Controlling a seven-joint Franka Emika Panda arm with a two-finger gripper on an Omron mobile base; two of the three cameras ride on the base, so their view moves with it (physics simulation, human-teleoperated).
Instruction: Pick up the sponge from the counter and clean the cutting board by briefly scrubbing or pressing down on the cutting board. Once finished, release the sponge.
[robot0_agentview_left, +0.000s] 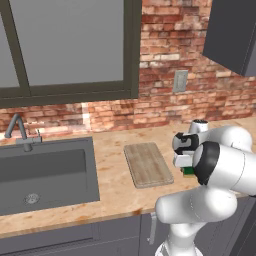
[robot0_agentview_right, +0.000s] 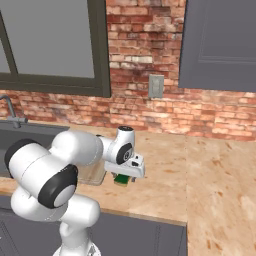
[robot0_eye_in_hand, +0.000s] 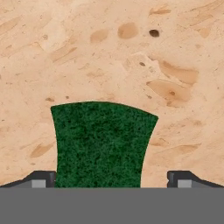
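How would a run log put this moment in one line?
phase: reaching for sponge | hand: open, straddling it | sponge: on counter | cutting board: untouched

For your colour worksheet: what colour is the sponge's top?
Dark green; the sponge shows best in the hand view.

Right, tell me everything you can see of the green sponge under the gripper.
The small sponge with inward-curving sides and a dark green top lies flat on the beige speckled stone counter, right of the light-brown wooden cutting board and apart from it. Its top looks coarse and fibrous; a yellow lower layer peeks out at the edge. The two-finger gripper hangs directly over it, one dark fingertip on each side. Whether they touch it cannot be told.
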